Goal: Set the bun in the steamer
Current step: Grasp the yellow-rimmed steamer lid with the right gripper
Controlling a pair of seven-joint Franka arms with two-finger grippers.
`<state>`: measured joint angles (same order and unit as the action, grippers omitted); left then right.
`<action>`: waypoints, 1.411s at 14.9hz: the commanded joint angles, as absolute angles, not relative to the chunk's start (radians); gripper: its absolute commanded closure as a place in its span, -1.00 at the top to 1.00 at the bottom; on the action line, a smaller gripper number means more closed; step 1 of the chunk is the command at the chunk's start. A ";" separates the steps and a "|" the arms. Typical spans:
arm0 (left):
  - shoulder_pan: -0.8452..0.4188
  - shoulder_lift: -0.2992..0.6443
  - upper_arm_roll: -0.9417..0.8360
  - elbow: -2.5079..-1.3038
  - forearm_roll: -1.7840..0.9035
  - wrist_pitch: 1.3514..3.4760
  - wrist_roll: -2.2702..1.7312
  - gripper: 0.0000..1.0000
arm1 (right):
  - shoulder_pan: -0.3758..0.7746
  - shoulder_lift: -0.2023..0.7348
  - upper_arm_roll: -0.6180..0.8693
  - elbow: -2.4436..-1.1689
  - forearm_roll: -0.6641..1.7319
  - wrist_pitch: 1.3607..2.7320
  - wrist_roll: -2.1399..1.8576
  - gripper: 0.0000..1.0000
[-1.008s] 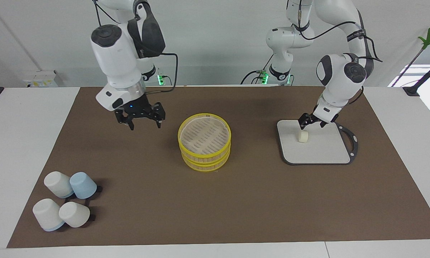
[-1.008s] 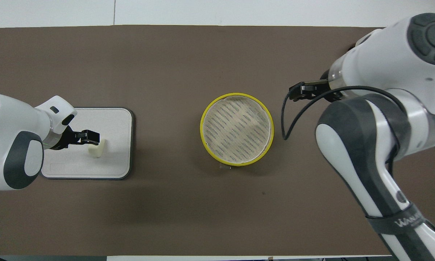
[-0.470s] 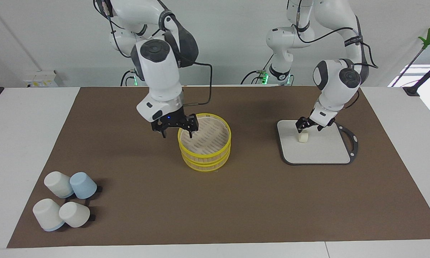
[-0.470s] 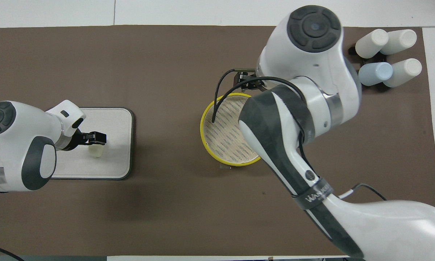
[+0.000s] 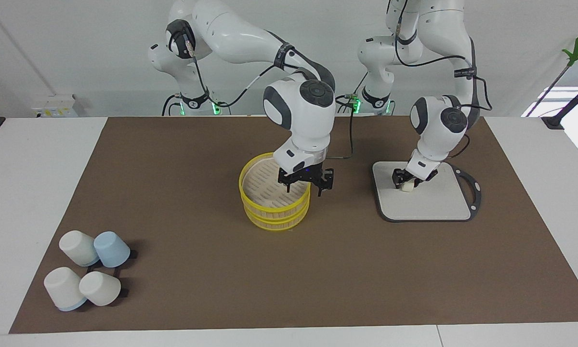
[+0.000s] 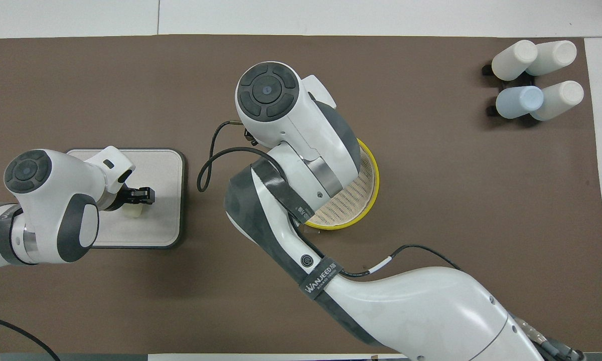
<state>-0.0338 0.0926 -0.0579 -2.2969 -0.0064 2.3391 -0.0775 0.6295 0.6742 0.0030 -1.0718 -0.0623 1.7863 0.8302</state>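
The bun [image 5: 407, 187] stands on the grey board [image 5: 438, 205] toward the left arm's end of the table. My left gripper [image 5: 404, 180] is down at the bun with its fingers on either side of it, open. In the overhead view the left gripper [image 6: 141, 194] covers part of the bun [image 6: 133, 212]. The yellow-rimmed steamer [image 5: 274, 212] stands mid-table with nothing on its slats. My right gripper [image 5: 305, 185] is open and hangs over the steamer's edge on the board's side. In the overhead view the right arm hides most of the steamer [image 6: 366, 193] and its own gripper.
Several upturned white and pale blue cups [image 5: 87, 269] stand at the right arm's end, farther from the robots; they also show in the overhead view [image 6: 532, 75]. A brown mat [image 5: 173, 193] covers the table. The board [image 6: 160, 165] has a dark handle loop.
My right gripper has swept across from beside the steamer to over its edge on the board's side. My left gripper has come down around the bun.
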 commanded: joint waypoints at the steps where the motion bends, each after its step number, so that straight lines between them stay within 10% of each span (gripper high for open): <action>1: -0.043 0.087 -0.049 -2.301 0.000 2.317 -0.104 -0.89 | 0.634 0.690 0.008 -1.045 -0.046 1.811 0.838 0.85; 15: -0.072 0.052 -0.075 -1.896 -0.038 1.775 -0.304 -0.92 | 0.655 0.586 0.014 -1.313 0.008 1.948 0.640 0.82; 20: -0.072 0.052 -0.078 -1.879 -0.046 1.766 -0.314 -0.92 | 0.663 0.586 0.012 -1.312 0.029 1.954 0.655 -0.06; 21: -0.072 0.052 -0.078 -1.879 -0.046 1.766 -0.316 -0.92 | 0.667 0.584 0.012 -1.312 0.029 1.953 0.664 -0.66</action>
<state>-0.0656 0.0603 -0.0803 -1.8892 -0.0315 1.7923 -0.2973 0.6654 0.6175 0.0086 -1.2649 0.0139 1.9286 0.6665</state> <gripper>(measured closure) 0.899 0.520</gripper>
